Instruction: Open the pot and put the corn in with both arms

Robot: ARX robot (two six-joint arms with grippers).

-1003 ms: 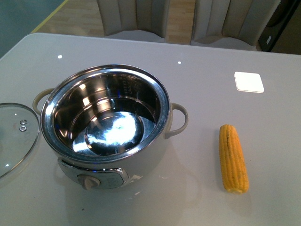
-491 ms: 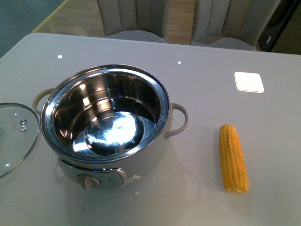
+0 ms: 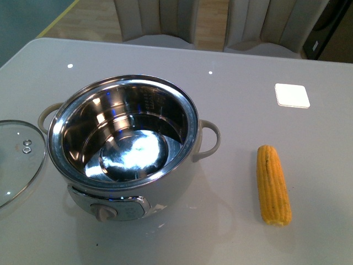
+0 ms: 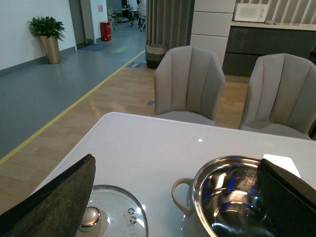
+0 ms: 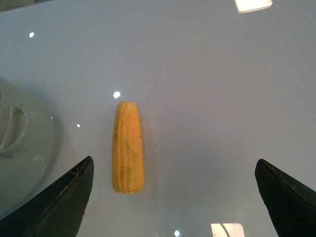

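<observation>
- The left gripper (image 4: 175, 163) is seen with its jaws spread wide, gripping nothing. It is held above the glass lid (image 4: 111, 212) and the pot (image 4: 224, 162).
- The right gripper (image 5: 174, 160) is likewise seen wide open. It is held above the corn (image 5: 128, 147), which is framed between its fingers (image 5: 64, 197) and is not touched.
- Neither arm is shown in the front view, where the pot's control knob (image 3: 105, 212) is found nearest, on the cream wall.
- The pot is uncovered and its shiny steel bowl is exposed. The lid is laid flat on the table (image 3: 248, 72), just beside the pot's left handle (image 3: 47, 116).
- The corn is laid on the table to the right of the pot, apart from it, lengthwise away from the robot.
- Farther back, a white square (image 3: 292, 95) is seen flat on the table, and two grey chairs (image 3: 157, 22) are set behind its far edge.
</observation>
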